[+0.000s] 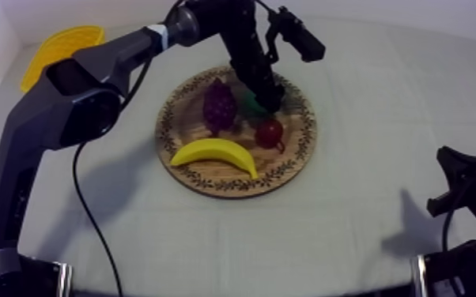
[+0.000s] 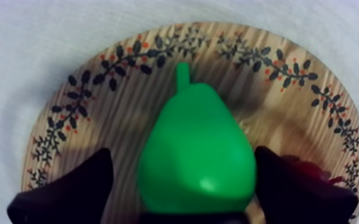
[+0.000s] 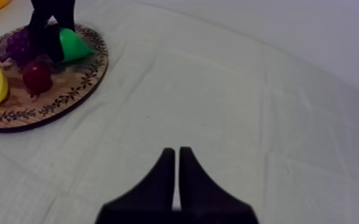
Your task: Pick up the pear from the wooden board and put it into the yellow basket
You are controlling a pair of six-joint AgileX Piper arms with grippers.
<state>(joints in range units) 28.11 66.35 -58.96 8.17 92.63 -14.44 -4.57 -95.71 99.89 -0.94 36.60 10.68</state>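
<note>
The task stood at its grasping step, with nothing carried yet. The left pincer hung low over the round wooden board, its arm coming in from the upper left over the counter. In the left wrist view its two black fingers stood apart, one at each side of the pear. A strip of bare wood showed between one finger and the fruit, while the other finger was at or almost at the pear's skin. So the pincer was open around the pear, not clamped on it.

The pear lay on the board, its stalk pointing away from the pincer toward the patterned rim. It was just beside the bunch of grapes, with the small red fruit near. The banana lay along the near part of the board. Whether the fingertips reached the wood could not be told.

The right pincer hung well above its own side of the counter, well apart from the board, its fingers pressed together on nothing.

Done, by the look of it, were the reach and the straddling of the pear. Left to do were closing on the fruit, lifting it clear of its neighbours, and carrying it across to the yellow basket. The basket sat at the far left corner of the counter, well apart from the board, and the pear had to be let go there.
</note>
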